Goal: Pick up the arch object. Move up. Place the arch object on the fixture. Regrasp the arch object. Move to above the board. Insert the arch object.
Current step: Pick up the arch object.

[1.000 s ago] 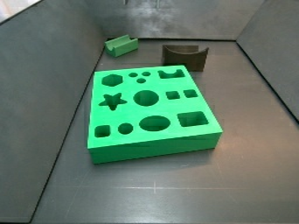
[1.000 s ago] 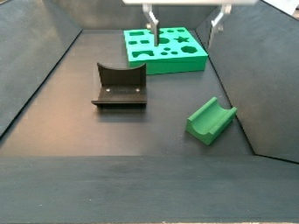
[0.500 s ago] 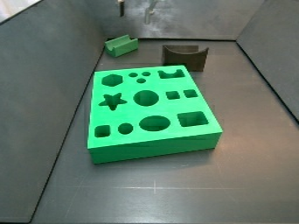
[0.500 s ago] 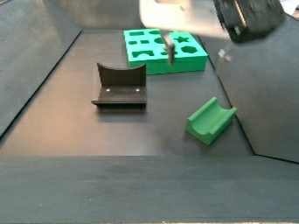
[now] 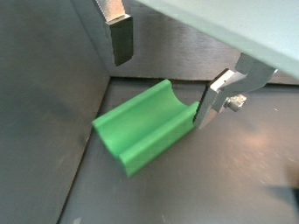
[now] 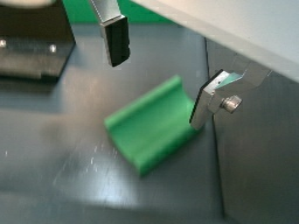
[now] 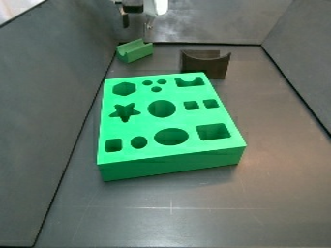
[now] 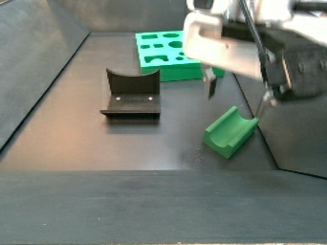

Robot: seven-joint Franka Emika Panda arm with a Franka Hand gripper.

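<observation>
The arch object (image 5: 146, 125) is a small bright green block with a scooped channel, lying on the dark floor by a wall; it also shows in the wrist view (image 6: 152, 123) and in both side views (image 7: 132, 48) (image 8: 230, 131). My gripper (image 5: 163, 77) hangs open just above it, fingers (image 5: 121, 39) on either side, touching nothing. It shows in both side views (image 7: 135, 24) (image 8: 238, 92). The dark fixture (image 7: 204, 61) (image 8: 130, 93) stands apart. The green board (image 7: 169, 123) (image 8: 179, 55) lies flat with shaped cutouts.
Grey walls close the floor in on all sides; the arch object lies right against one wall (image 5: 70, 166). The fixture's corner shows in a wrist view (image 6: 30, 57).
The gripper has come down and across to the arch object; it now hangs open right above it. The pieces have not moved.
</observation>
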